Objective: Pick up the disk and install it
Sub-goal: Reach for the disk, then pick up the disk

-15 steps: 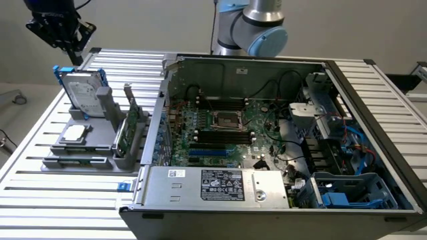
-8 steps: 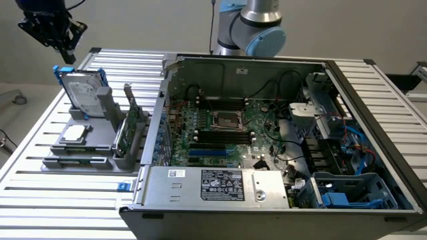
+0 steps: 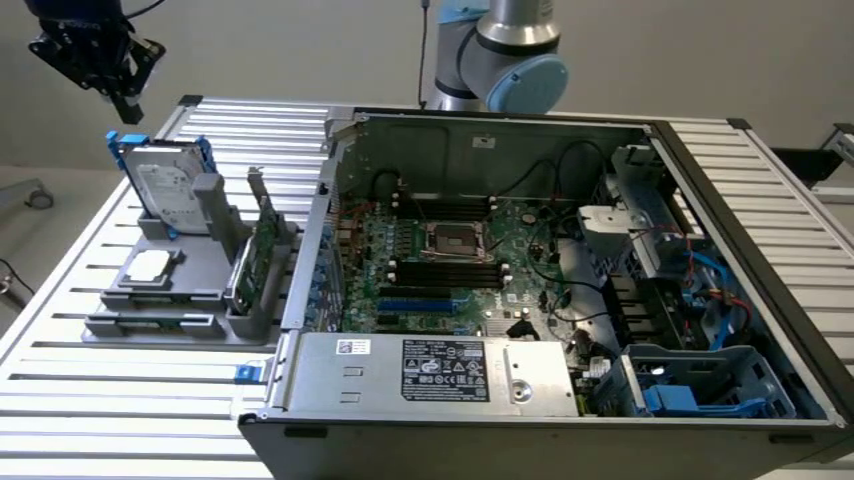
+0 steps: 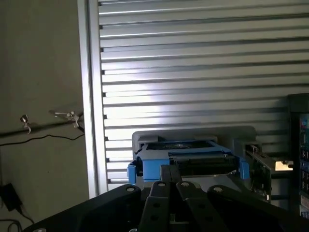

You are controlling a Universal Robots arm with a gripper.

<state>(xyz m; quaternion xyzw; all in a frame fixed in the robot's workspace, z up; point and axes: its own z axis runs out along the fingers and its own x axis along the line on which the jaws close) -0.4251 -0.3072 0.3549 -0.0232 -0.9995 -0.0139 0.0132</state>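
My pincer (image 3: pixel 127 108) hangs in the air with its fingers pressed together, pinching nothing. It is above and toward the exterior view's left of the disk (image 3: pixel 167 185), clear of it. The disk stands upright on its edge in a grey holder (image 3: pixel 147 325) on the slatted table (image 3: pixel 80 400), blue carrier frame around it and label facing out. A small silver chip (image 3: pixel 150 264) and a green card (image 3: pixel 254 265) share that holder. The open computer case (image 3: pixel 534 440) sits beside it, toward the exterior view's right. From my wrist, the disk's blue-framed edge (image 4: pixel 186 162) lies just beyond my closed pincer (image 4: pixel 170 170).
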